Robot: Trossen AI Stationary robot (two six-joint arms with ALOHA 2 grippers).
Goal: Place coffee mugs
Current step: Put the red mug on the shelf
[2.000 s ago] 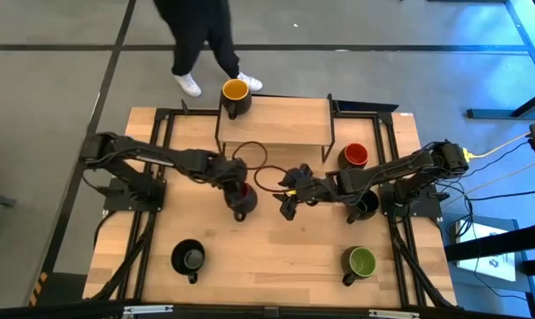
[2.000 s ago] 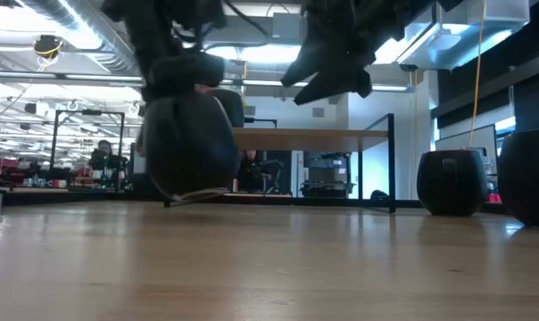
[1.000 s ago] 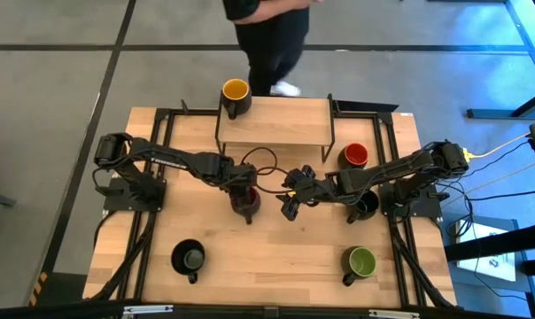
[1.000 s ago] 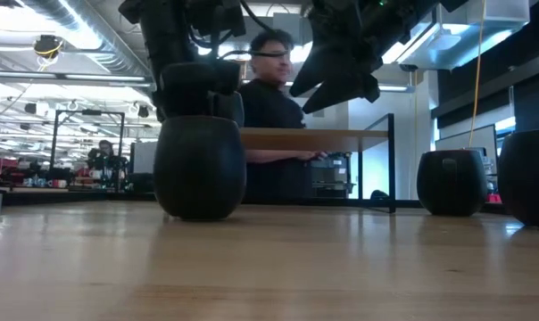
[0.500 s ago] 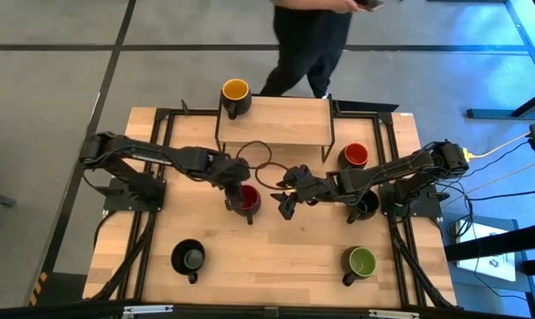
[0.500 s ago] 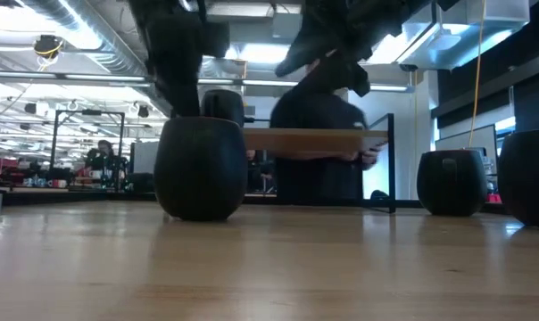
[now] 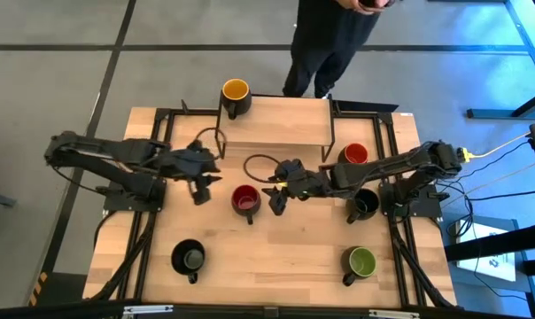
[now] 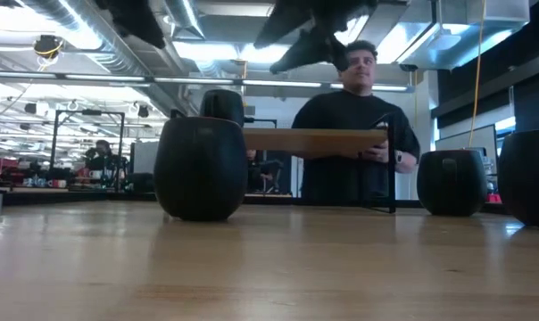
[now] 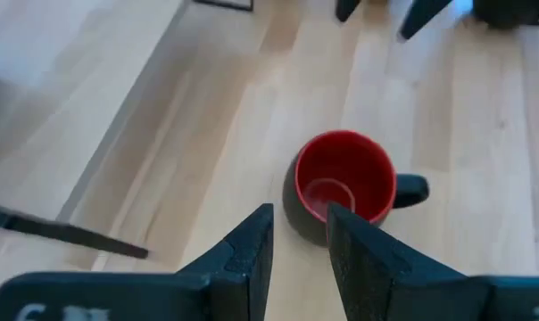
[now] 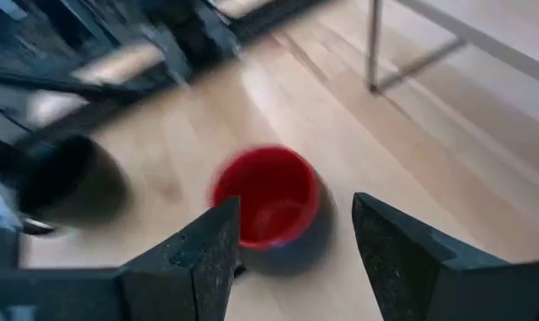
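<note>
A coffee mug with a red inside [image 7: 245, 199] stands upright on its base at mid-table, also seen in the low view [image 8: 201, 168]. My left gripper [image 7: 204, 184] hangs open and empty to the mug's left, above table height [image 9: 298, 234]. My right gripper [image 7: 272, 193] is open and empty just right of that mug, raised above it [image 10: 296, 234]. A yellow-inside mug [image 7: 236, 93] stands on the left end of the wooden shelf [image 7: 276, 120]. Other mugs rest on the table: red inside [image 7: 353, 155], black [image 7: 363, 206], green inside [image 7: 360, 261], black [image 7: 189, 257].
A person [image 7: 329, 35] stands just beyond the table's far edge, behind the shelf [image 8: 359, 134]. Black frame rails [image 7: 161, 133] run along the table's left and right sides. Bare wood lies between the near mugs [image 7: 276, 257].
My left gripper has left the red-inside mug, rising and drawing back toward the table's left edge. The mug, held tilted off the table before, now stands upright on it. My right gripper has risen a little and edged toward the mug. The person has walked rightward behind the shelf.
</note>
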